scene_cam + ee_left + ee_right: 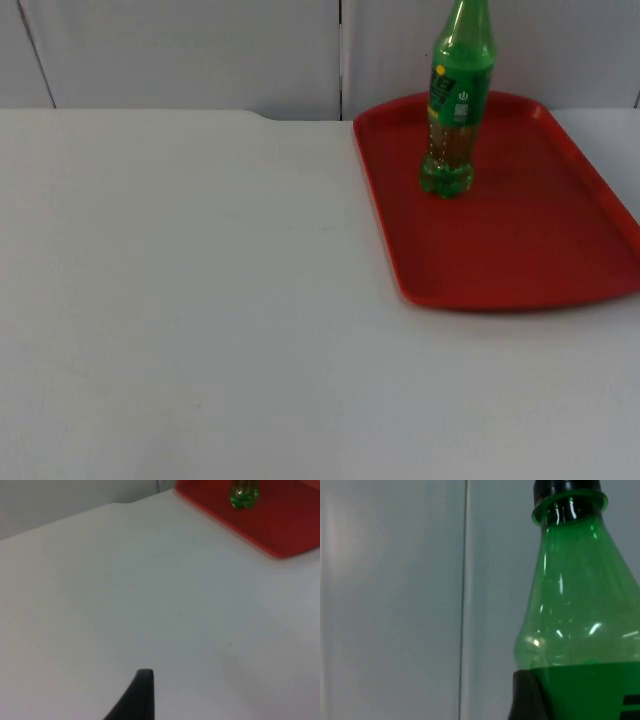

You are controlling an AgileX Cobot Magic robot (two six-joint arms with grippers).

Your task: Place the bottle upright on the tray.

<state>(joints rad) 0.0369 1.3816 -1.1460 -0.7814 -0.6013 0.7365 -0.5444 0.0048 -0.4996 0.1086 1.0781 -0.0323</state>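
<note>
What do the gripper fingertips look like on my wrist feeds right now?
The left gripper's fingertip is plain matte black, tapering to a blunt, squared tip, with no markings. The right gripper's fingertip is likewise plain dark black, beside the green bottle.

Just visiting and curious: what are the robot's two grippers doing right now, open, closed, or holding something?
Left gripper: above the bare table, holding nothing; open or closed cannot be told.
Right gripper: close beside the upright bottle on the tray; grip cannot be told.

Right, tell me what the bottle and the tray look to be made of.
Bottle: likely clear green plastic, glossy; light glints on its shoulder and you can see through it, with a dark cap and a printed label. Tray: probably moulded red plastic, smooth with a dull sheen and a raised rounded rim.
</note>
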